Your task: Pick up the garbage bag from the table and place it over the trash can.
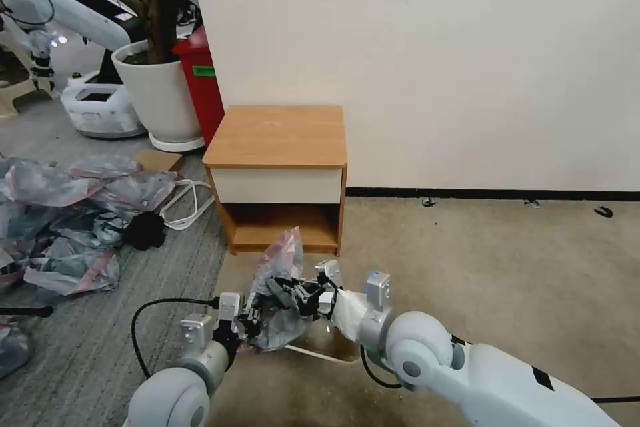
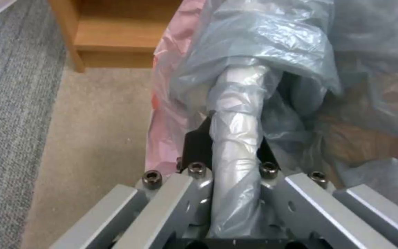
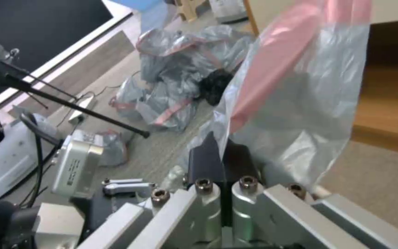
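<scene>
The garbage bag, thin grey plastic with a pinkish edge, hangs bunched between my two grippers low above the floor, in front of the table. My left gripper is shut on a twisted rope of the bag, its black fingers pressed on either side. My right gripper is shut on the bag's edge, the black pads closed on the film. Under the bag and my right arm, a sliver of the trash can's pale rim peeks out, with a bit of its brown inside; the rest of it is hidden.
A heap of grey-pink plastic bags lies on the grey carpet to the left, with a white cable beside it. A big white plant pot and a red bin stand behind the table by the wall. Beige floor lies open to the right.
</scene>
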`<state>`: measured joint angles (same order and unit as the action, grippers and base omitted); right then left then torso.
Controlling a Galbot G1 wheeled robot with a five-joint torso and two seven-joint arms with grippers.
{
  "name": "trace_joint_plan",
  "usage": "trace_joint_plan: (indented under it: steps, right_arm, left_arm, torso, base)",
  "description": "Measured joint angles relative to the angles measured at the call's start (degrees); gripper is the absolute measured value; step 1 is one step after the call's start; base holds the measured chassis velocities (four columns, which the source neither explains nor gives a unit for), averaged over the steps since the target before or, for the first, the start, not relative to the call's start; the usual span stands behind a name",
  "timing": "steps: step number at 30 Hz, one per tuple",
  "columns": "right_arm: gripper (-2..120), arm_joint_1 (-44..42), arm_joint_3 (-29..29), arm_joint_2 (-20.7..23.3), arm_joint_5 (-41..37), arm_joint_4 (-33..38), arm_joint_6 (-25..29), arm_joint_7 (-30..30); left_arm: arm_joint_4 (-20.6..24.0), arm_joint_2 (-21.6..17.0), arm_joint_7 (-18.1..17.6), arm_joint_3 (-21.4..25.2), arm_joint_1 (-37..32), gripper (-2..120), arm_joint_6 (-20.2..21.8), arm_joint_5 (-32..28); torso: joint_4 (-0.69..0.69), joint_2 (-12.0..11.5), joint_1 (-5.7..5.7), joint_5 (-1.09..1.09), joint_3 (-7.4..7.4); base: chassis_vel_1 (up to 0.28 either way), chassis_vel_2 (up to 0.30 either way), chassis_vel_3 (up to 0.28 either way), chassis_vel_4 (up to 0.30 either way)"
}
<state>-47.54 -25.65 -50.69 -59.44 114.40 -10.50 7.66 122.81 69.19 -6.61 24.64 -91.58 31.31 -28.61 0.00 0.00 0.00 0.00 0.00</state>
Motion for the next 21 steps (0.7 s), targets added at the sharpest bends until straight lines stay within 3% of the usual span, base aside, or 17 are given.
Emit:
trace_joint_plan:
  steps: [21]
  right_arm:
    - [0,-2.28,8.01,2.87,-1.31,1.66,-0.59,1.02]
  left_arm:
    - [-0.2,0.77,0.23,2.49,-0.5,5,-2.58,-0.33]
  torso:
    - [0.0,0.0,0.0,0.0,0.0]
  base:
    - [0.0,0.0,0.0,0.0]
